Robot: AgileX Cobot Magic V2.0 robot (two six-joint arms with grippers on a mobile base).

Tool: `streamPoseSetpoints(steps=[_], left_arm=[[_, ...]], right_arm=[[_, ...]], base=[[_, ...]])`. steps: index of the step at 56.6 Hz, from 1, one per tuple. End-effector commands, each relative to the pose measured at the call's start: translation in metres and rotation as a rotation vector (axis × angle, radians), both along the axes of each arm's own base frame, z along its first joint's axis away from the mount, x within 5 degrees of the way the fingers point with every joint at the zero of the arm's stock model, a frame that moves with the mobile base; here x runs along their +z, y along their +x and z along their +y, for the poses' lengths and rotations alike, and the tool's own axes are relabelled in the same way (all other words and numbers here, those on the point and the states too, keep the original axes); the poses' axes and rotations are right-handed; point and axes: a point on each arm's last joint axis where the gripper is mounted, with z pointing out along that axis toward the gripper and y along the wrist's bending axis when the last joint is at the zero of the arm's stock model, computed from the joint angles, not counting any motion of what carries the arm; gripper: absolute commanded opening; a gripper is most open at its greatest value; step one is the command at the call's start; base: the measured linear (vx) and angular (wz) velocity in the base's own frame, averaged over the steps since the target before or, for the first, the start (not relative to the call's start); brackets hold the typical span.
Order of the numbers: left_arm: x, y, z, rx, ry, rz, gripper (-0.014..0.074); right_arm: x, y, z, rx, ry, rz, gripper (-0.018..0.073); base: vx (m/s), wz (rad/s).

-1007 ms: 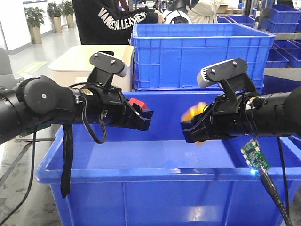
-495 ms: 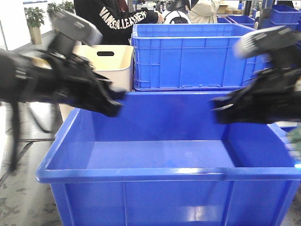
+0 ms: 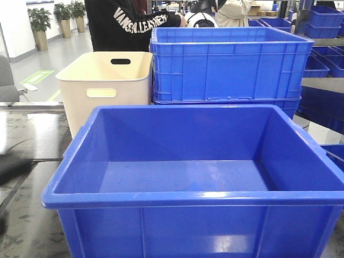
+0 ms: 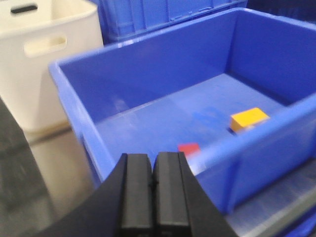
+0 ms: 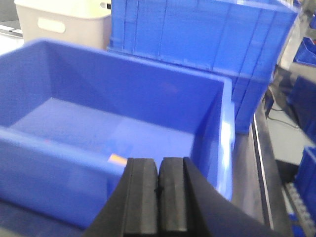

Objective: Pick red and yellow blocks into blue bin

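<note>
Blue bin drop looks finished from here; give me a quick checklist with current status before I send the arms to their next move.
1. Small red block inside the large smooth-walled blue plastic bin: ok, on its floor near the front wall.
2. Yellow block inside the bin: ok, apart from the red one.
3. Left gripper empty: ok, shut on nothing.
4. Right gripper empty: ok, shut on nothing.
5. Arms clear of the bin: ok, neither reaches over it in the front view.
6. Other red or yellow blocks left outside: cannot tell; none in view.
</note>
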Motion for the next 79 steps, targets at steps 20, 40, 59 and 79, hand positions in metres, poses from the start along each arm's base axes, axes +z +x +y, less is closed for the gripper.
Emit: streamPoseSetpoints(steps=[20, 40, 59, 79], left_arm=[[-0.041, -0.035, 0.015, 0.024, -0.12, -0.039, -0.0001], [-0.042, -0.035, 0.015, 0.022, -0.116, -0.032, -0.0001], [-0.053, -0.035, 0.024, 0.066, -0.022, -0.187, 0.0001], [-0.145, -0.075, 0.062, 0.375, -0.094, -0.357, 0.0002]], right_arm=[[-0.029, -0.011, -0.005, -0.04, 0.063, -0.144, -0.001], [-0.029, -0.011, -0.005, -0.039, 0.062, -0.136, -0.001], [-0.029, -0.011, -0.005, -0.039, 0.062, -0.136, -0.001], [-0.03, -0.011, -0.005, -0.039, 0.06, -0.127, -0.001]], base=[[0.0, 0.0], [0.0, 0.0], [0.0, 0.0], [0.0, 0.0]])
